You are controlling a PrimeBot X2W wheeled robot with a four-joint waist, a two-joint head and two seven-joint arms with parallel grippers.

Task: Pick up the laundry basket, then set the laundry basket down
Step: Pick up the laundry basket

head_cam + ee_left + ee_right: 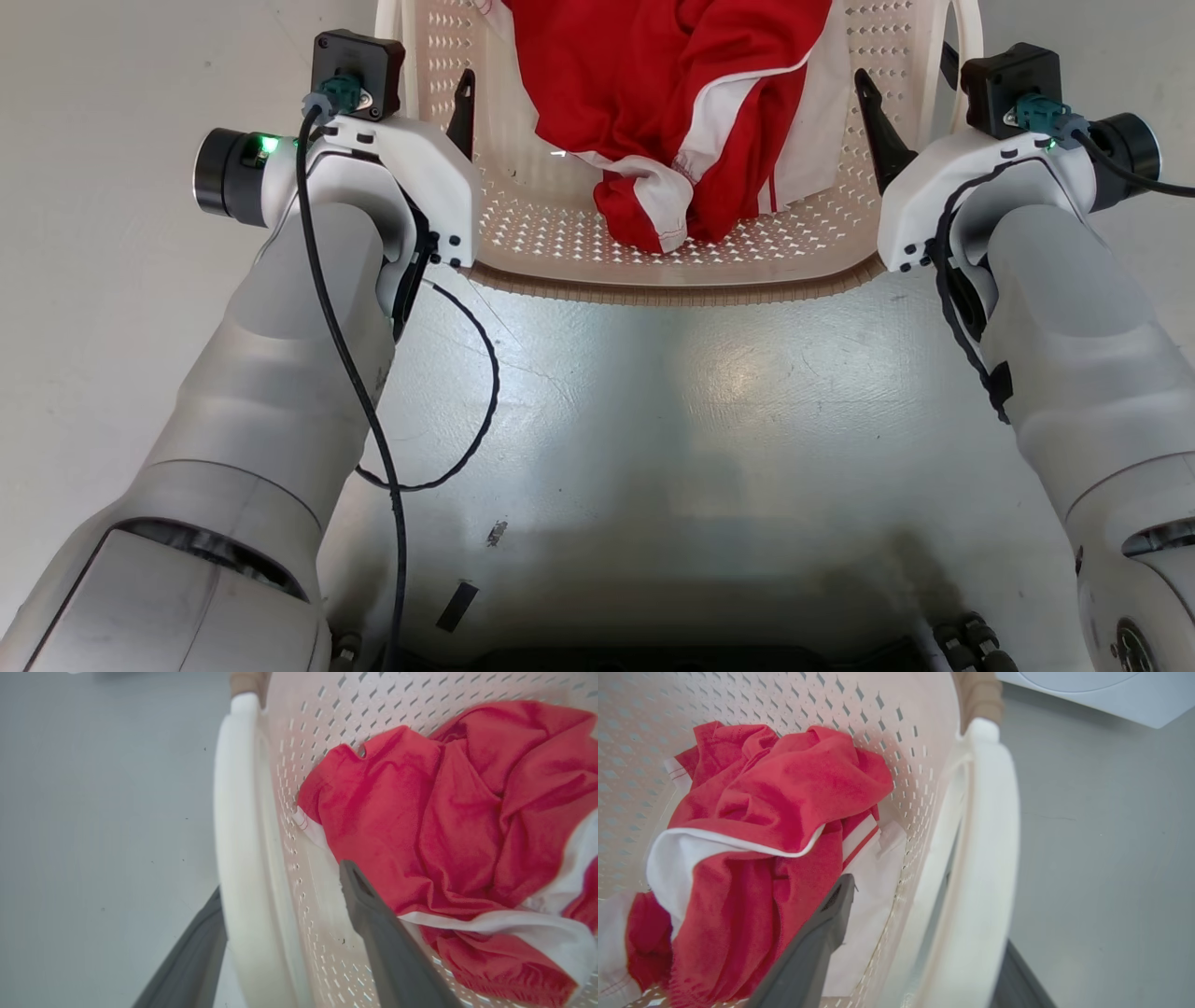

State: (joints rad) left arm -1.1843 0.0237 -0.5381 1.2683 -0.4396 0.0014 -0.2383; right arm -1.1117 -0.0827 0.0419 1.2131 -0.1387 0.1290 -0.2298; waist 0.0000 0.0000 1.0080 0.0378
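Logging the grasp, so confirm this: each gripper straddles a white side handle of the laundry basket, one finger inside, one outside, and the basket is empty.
One point is wrong: the laundry basket is not empty; the head view shows a red and white garment in it. The rest stands: the left gripper and the right gripper each straddle a handle, one finger inside, one outside.

No text, brand, number or sign can be read in any of the views. A small dark scrap [496,533] lies on the floor [653,420] near the robot's base, but it is too small to tell if it carries any print.
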